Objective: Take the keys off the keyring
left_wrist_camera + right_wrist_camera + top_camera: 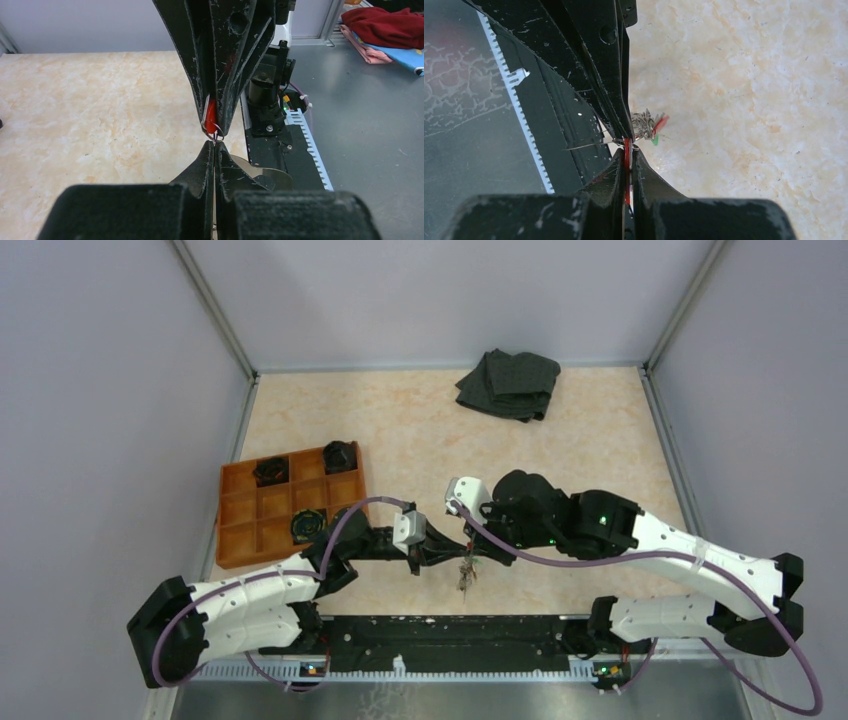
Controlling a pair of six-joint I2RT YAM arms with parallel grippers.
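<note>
Left hand (pixel 215 148) pinches keyring (pixel 594 144); right hand (pixel 627 151) pinches red key (pixel 212 110). Risk: thin wire slips under pull, and other keys (pixel 645 125) drop on counter (pixel 749 100).

The left gripper (pixel 452 553) and right gripper (pixel 474 543) meet tip to tip just toward 6 o'clock from the middle of the desk (pixel 420 430); the keys (pixel 466 576) hang bunched at that meeting; an orange tray (pixel 270 505) sits at 9 o'clock; a dark cloth (pixel 508 385) lies at 1 o'clock.
</note>
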